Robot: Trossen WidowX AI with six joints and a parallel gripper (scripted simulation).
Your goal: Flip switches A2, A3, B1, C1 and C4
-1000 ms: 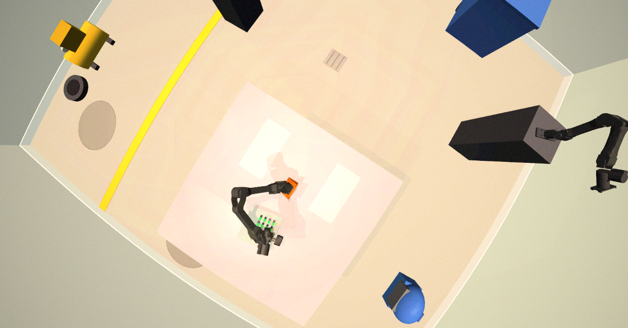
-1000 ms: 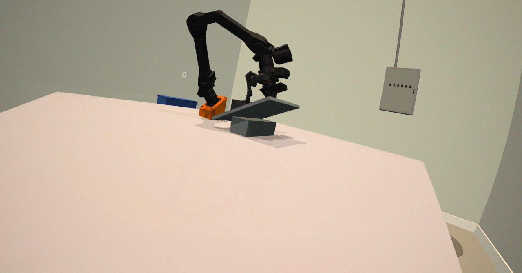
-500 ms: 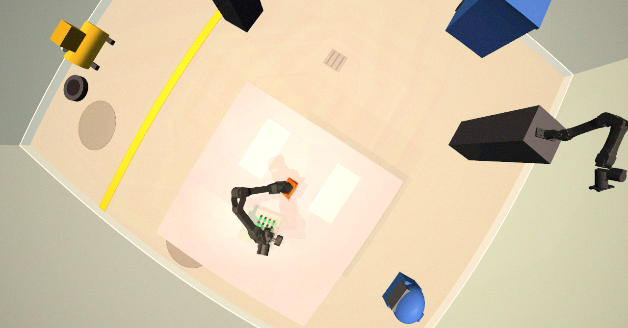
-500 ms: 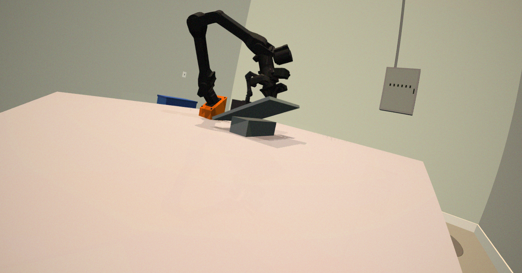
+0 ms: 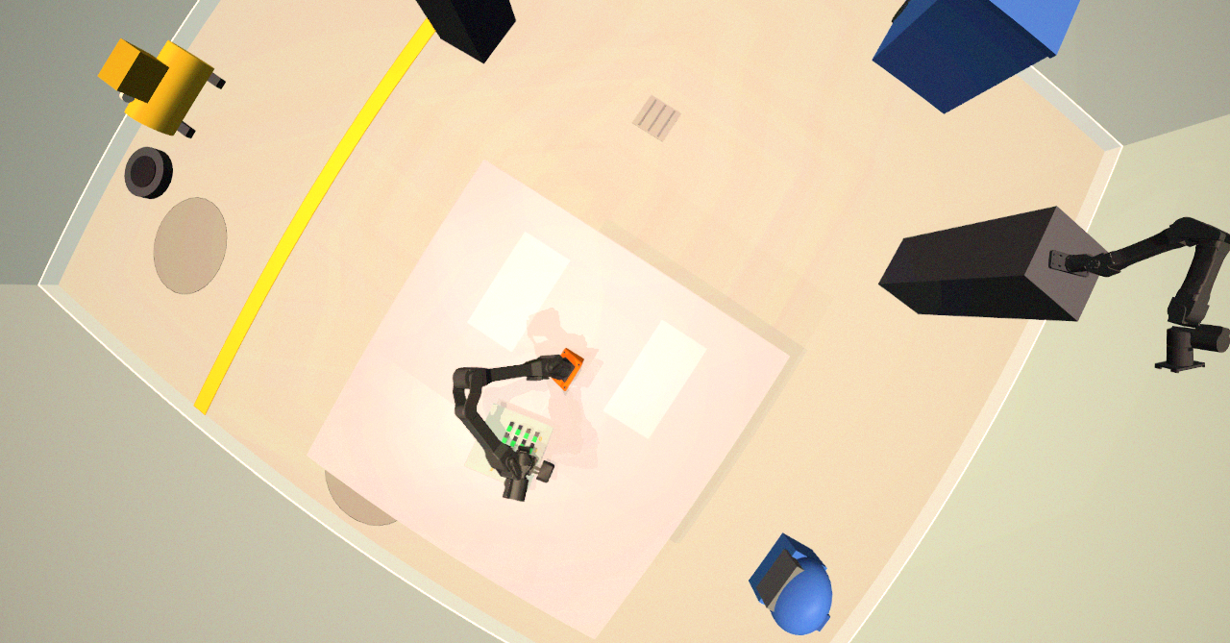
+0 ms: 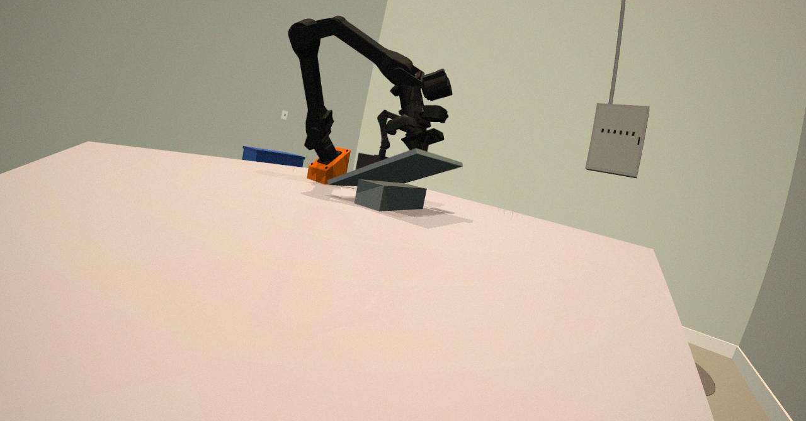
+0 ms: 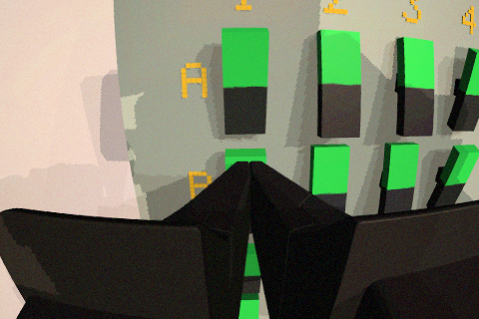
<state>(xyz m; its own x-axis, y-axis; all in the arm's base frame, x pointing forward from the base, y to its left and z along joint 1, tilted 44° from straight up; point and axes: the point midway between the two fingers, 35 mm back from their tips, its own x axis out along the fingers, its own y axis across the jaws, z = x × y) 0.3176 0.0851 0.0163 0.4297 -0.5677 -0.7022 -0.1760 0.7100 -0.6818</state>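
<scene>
My gripper point(image 7: 248, 173) is shut and empty, its tips over the switch B1 point(image 7: 244, 153), hiding most of it. The tilted panel point(image 7: 160, 25) point(image 5: 478, 459) point(image 6: 394, 169) shows rows A and B in the wrist view. Switches A1 point(image 7: 244, 60), A2 point(image 7: 339, 60), A3 point(image 7: 416, 65) and A4 point(image 7: 469, 80) have the green half on the far side and the dark half nearer. B2 point(image 7: 329, 169), B3 point(image 7: 401, 166) and B4 point(image 7: 460, 164) look alike. Green and dark slivers show between the fingers; C4 and most of row C are hidden. I cannot tell for certain which ends are raised.
The arm's orange base point(image 5: 574, 358) point(image 6: 329, 166) stands on the table point(image 5: 412, 295) point(image 6: 338, 306) close to the panel's low edge. A grey block point(image 6: 390, 195) sits under the panel. A second arm point(image 5: 1191, 290) stands far off to the right.
</scene>
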